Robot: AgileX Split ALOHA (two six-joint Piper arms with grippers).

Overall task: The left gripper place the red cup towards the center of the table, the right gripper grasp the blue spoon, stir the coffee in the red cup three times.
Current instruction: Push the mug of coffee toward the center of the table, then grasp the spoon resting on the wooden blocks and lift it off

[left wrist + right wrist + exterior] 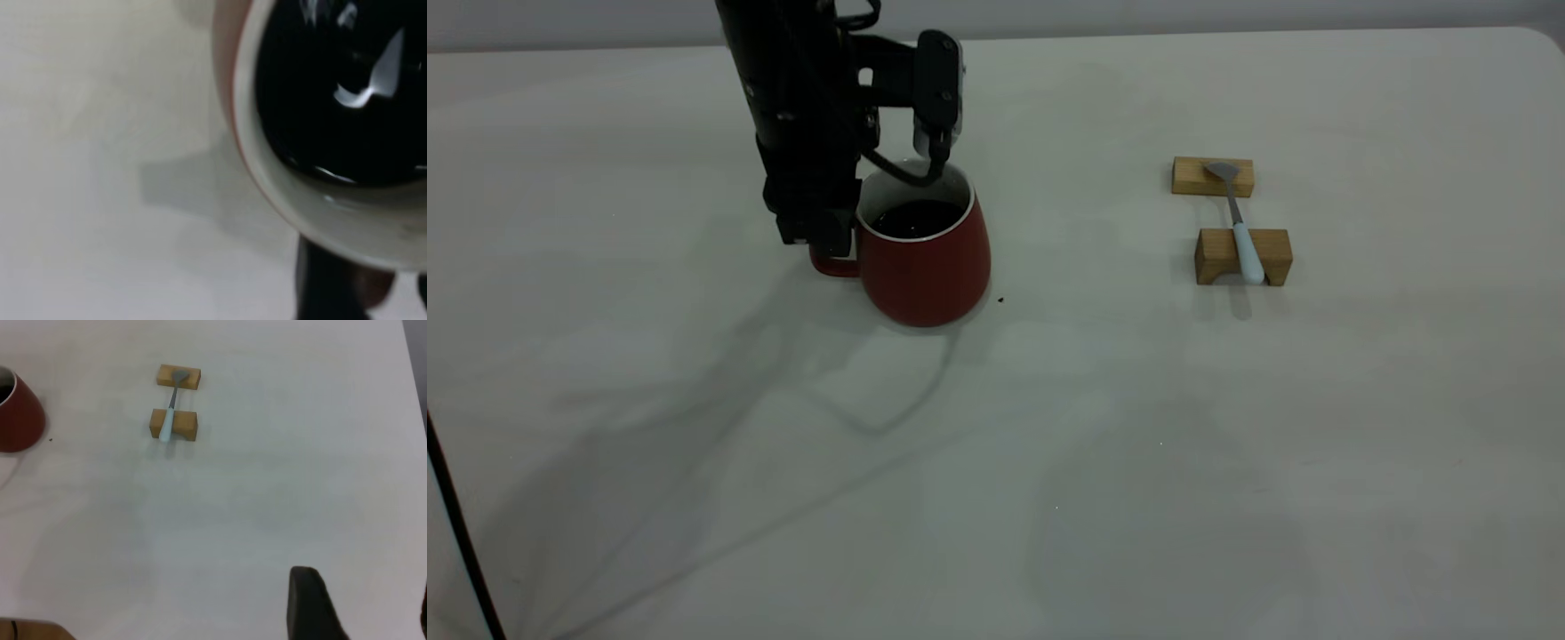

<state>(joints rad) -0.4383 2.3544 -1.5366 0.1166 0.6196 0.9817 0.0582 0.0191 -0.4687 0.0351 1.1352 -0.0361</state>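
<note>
The red cup (925, 267) stands left of the table's (1049, 444) middle, with dark coffee (916, 218) inside. My left gripper (823, 247) reaches down at the cup's left side and is opening at its red loop handle (834, 265). In the left wrist view, the white rim (313, 200) and coffee (333, 87) fill the upper right, and a black finger (327, 287) sits beside the handle (375, 285). The blue spoon (1240, 233) lies across two wooden blocks at the right. My right gripper (363, 613) hangs open high over bare table, far from the spoon (168, 420), and is out of the exterior view.
The spoon's bowl rests on the far tan block (1213, 176) and its handle on the near notched block (1243, 256). A black cable (903, 173) loops over the cup's rim. A small dark speck (1001, 300) lies beside the cup. The table's rounded corner (1543, 40) is at the far right.
</note>
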